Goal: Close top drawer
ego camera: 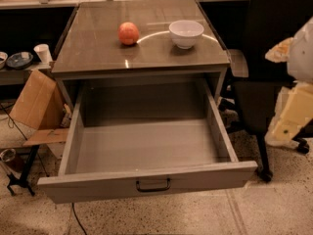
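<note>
The top drawer [146, 151] of the grey cabinet stands pulled far out toward me. Its plain grey box is empty. Its flat front [98, 186] faces me at the bottom of the view, with a small black bar handle [153, 185] at its centre. My gripper [293, 114], a cream and yellowish shape, hangs at the right edge of the view. It is to the right of the drawer, apart from it, in front of a black chair.
On the cabinet top [98, 43] sit an orange-red fruit [128, 33] and a white bowl [186, 33]. A black office chair [264, 92] stands close on the right. A cardboard box [36, 102] and a shelf with a white cup [43, 53] are on the left.
</note>
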